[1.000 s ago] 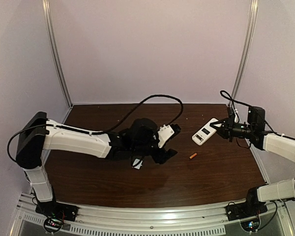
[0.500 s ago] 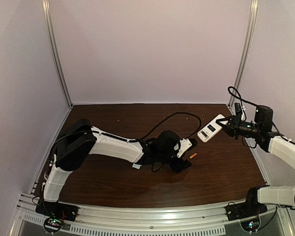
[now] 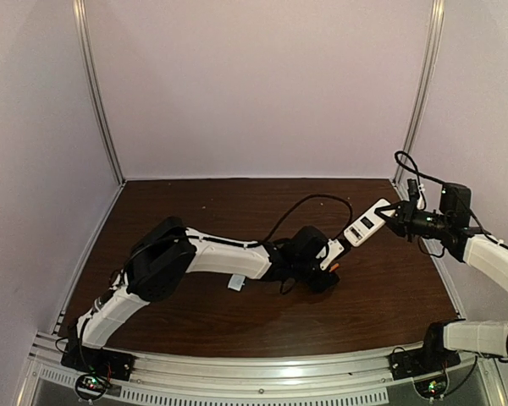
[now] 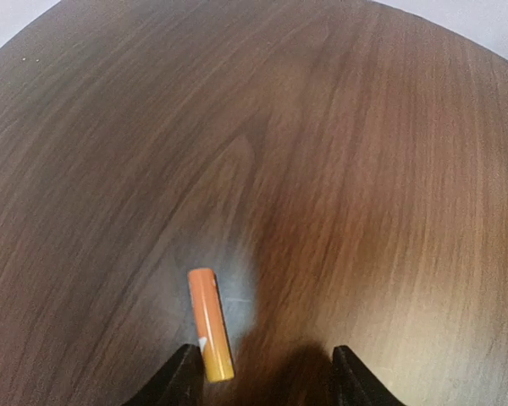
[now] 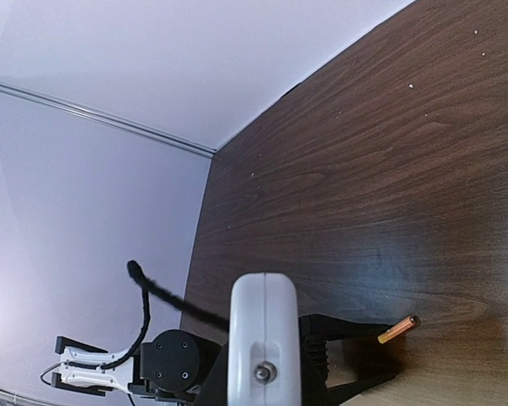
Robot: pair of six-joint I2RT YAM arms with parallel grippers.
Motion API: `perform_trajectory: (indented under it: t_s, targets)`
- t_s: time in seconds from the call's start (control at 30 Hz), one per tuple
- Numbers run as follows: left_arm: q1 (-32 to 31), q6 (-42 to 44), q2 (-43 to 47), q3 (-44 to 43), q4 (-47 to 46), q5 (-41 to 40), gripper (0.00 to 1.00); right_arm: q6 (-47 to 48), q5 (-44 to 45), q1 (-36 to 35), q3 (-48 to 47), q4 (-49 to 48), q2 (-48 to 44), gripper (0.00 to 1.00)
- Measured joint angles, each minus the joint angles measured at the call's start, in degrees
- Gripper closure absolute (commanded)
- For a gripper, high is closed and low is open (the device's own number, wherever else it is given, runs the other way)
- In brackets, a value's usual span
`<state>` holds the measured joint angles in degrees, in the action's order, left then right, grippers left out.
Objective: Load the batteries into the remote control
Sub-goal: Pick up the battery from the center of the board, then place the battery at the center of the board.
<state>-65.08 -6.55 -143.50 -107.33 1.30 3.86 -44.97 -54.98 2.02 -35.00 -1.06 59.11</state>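
Note:
The orange battery [image 4: 210, 324] lies flat on the brown table [image 3: 389, 296]. My left gripper [image 4: 267, 381] is open, low over the wood, and the battery sits just inside its left fingertip [image 4: 182, 379]. From above, the left gripper [image 3: 327, 264] reaches far right to the battery [image 3: 334, 267]. My right gripper [image 3: 395, 216] is shut on the white remote control [image 3: 366, 224] and holds it tilted in the air over the back right of the table. In the right wrist view the remote [image 5: 264, 313] shows end-on, with the battery [image 5: 398, 329] on the table beyond it.
A small white cover piece [image 3: 235, 282] lies on the table beside the left forearm. The left arm's black cable [image 3: 309, 203] loops above the table's middle. Pale walls and metal posts close in the back and sides.
The left arm has swung right from the table's middle to the orange battery, its jaws narrowing. The right gripper has kept the remote up off the table.

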Motion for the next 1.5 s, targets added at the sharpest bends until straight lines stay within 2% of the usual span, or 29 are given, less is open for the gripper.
perform_trajectory:
  t_s: [0.13,0.37,0.4,0.53,0.67,0.9,0.97,1.1,1.33,1.5]
  targets:
    - [0.0,-0.3,-2.9,-4.9,1.9,-1.2,0.64,1.4,0.4,0.0,-0.5,3.0,-0.3,1.0]
    - [0.7,-1.8,-3.0,-6.0,4.8,-3.5,0.98,7.8,5.6,0.3,-3.9,12.3,-0.6,1.0]
    - [0.8,-2.2,-2.7,-5.8,5.2,-3.8,1.0,8.6,6.3,0.3,-4.1,13.2,-0.7,1.0]
    - [1.3,-3.6,0.5,-2.7,8.9,-5.1,1.0,10.5,7.9,0.3,-4.2,15.6,-1.0,1.0]
    - [1.9,-6.6,7.6,5.5,13.2,-7.1,1.0,10.8,8.2,0.3,-4.2,15.9,-1.3,1.0]
    - [2.4,-18.2,29.6,25.2,15.1,-13.1,1.0,10.7,7.6,0.4,-4.2,15.3,-1.4,1.0]
    - [2.4,-24.4,37.2,30.3,15.1,-15.8,1.0,10.7,7.4,0.4,-4.2,15.1,-1.4,1.0]
    - [2.4,-40.0,46.6,36.2,17.9,-22.2,1.0,10.5,7.2,0.4,-4.2,14.9,-1.7,1.0]
    - [2.4,-63.5,47.5,42.7,28.6,-28.8,1.0,10.5,7.0,0.4,-3.9,14.7,-2.8,1.0]
    - [2.4,-77.1,46.5,43.7,35.1,-29.1,1.0,10.5,7.0,0.4,-3.2,14.7,-2.9,1.0]
